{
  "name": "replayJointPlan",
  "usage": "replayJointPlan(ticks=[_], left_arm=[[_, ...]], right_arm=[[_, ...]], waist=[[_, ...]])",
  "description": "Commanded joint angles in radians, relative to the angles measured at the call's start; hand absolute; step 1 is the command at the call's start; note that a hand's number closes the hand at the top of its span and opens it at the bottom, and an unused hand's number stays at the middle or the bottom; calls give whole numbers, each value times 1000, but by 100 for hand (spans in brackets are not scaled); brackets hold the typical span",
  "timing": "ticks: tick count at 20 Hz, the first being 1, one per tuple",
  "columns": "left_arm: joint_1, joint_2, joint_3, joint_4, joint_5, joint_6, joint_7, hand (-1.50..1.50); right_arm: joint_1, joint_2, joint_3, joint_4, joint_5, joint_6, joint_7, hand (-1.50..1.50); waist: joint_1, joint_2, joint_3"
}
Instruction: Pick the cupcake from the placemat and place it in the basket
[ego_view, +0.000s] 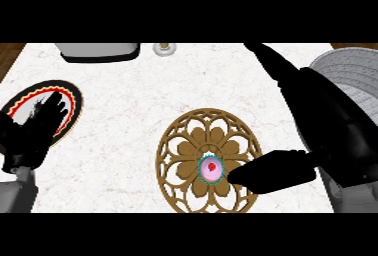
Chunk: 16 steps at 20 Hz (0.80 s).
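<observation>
The right hand (275, 171) is at the reaching step, its fingers too bunched to tell their set, tips just beside the cupcake (210, 169) on the placemat (177, 145); closing comes next, then carrying to the basket (353, 75) beyond.

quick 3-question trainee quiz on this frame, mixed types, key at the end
1. True or false: the cupcake already sits in the basket.
2. Which hand is beside the cupcake? A) left hand B) right hand
3. Fill in: the cupcake rests on the brown ___.

Key: 1 false, it is on the counter's mat. 2 B; the left hand lies over the plate. 3 placemat.
</observation>
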Motion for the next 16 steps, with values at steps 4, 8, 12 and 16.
replayJointPlan(ticks=[4,8,12,16], left_arm=[[-11,-10,-6,-36,-4,6,33,0],[-65,6,-1,20,-15,-35,23,0],[-55,-24,8,41,-11,-42,-14,0],[-96,-9,20,60,-28,-47,11,0]], right_arm=[[220,-3,124,-247,96,5,257,-150],[298,-12,99,-217,209,-28,120,-150],[461,48,222,-99,439,-178,-119,-150],[496,145,224,-30,504,-282,-204,-150]], waist=[[16,9,0],[37,22,1],[48,25,1],[48,26,1]])
